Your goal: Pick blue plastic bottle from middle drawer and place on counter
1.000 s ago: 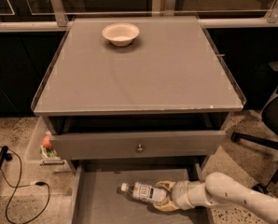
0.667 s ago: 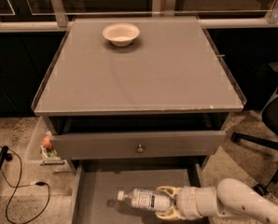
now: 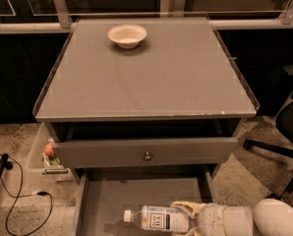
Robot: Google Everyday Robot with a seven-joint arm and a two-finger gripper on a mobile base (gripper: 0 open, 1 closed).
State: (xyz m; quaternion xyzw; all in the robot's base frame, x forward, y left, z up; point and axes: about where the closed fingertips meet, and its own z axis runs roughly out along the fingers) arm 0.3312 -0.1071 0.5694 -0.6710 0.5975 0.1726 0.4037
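The blue plastic bottle (image 3: 158, 219), clear with a white cap and a white label, lies sideways over the floor of the open middle drawer (image 3: 122, 196), cap pointing left. My gripper (image 3: 180, 216) reaches in from the lower right and is shut on the bottle's right end, with cream fingers (image 3: 187, 208) wrapped around it. The grey counter (image 3: 151, 77) is above, with a white bowl (image 3: 127, 35) near its back edge. The bottle is clear of the drawer floor.
A grey drawer front with a round knob (image 3: 147, 156) sticks out slightly above the middle drawer. A clear bin with small items (image 3: 47, 155) stands left of the cabinet, with a black cable (image 3: 18, 200) on the floor. An office chair (image 3: 286, 132) stands at the right.
My gripper and the bottle in it have shifted slightly right and toward the drawer's front. The arm has come closer to the camera.
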